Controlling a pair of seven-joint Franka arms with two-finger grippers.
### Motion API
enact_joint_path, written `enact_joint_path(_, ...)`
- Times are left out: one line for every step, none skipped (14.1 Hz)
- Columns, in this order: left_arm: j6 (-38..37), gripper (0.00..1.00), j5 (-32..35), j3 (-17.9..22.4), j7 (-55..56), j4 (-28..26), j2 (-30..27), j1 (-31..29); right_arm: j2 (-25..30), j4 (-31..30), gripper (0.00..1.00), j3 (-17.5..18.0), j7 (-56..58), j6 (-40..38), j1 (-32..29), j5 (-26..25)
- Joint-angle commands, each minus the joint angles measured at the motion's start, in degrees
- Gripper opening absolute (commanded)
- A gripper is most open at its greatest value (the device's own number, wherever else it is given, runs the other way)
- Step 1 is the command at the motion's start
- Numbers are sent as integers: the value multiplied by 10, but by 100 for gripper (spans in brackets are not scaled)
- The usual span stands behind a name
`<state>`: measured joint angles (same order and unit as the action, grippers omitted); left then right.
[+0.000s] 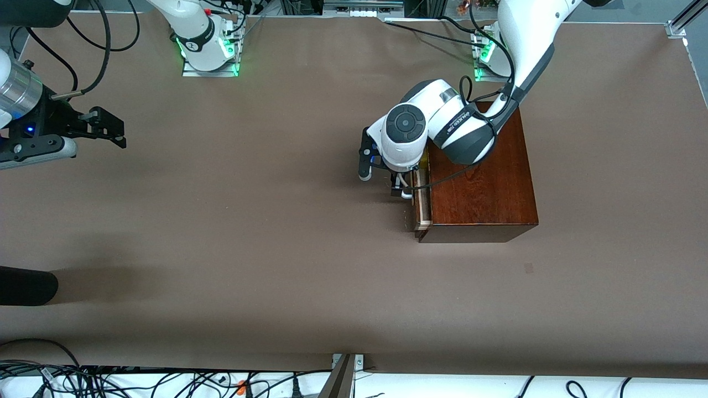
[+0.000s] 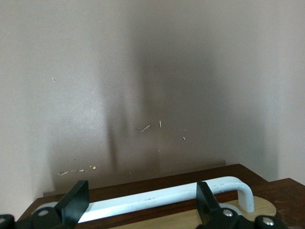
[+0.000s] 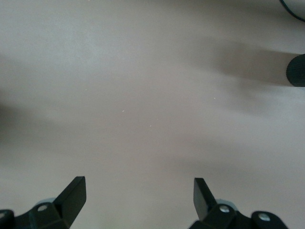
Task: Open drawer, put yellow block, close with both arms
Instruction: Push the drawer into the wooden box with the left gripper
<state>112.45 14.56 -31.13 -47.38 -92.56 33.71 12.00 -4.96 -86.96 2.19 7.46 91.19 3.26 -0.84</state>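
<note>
Left gripper (image 1: 399,185): I see it low in front of the drawer (image 1: 422,200), at the white handle (image 2: 167,198). In the left wrist view its two black fingers (image 2: 76,202) stand wide apart, one to each side along the handle's bar, and they close on nothing that I can see.

Drawer: it shows as a thin strip of pale wood with a dark front, out only slightly from the wooden box (image 1: 481,177). I cannot tell from the front view how far it is out.

Wooden box: it sits on the brown table (image 1: 249,232) toward the left arm's end, partly under the left arm's wrist.

Yellow block (image 1: 423,158): I see only a thin sliver of yellow at the box's front edge, just under the left wrist, mostly hidden by it. I cannot tell whether it lies in the tray.

Right gripper (image 1: 110,130): it hangs over bare table at the right arm's end, well apart from the box. Its fingers (image 3: 74,193) are spread wide and hold nothing. This arm waits.
</note>
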Motion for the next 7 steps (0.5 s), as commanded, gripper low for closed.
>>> enact_joint_path(-18,100,17,12,31,-38,-28,-24,-1,7,100,0,-4,-2,3,-6)
enact_joint_path(-18,100,18,12,32,-39,-28,-25,-1,7,100,0,-4,-1,3,-6)
enact_joint_path(-18,100,18,13,31,-40,-28,-27,-1,7,100,0,-3,-1,3,-6)
enact_joint_path(-18,100,18,13,31,-40,-28,-28,-2,7,100,0,-3,-1,3,-6)
enact_joint_path(-18,100,18,13,33,-40,-29,-28,-2,7,100,0,-3,-1,3,-6)
enact_joint_path(-17,100,18,13,29,-40,-30,-29,-2,7,100,0,-3,-1,3,-6)
enact_joint_path(-17,100,18,13,28,-40,-30,-37,-2,7,100,0,-3,-1,3,-6)
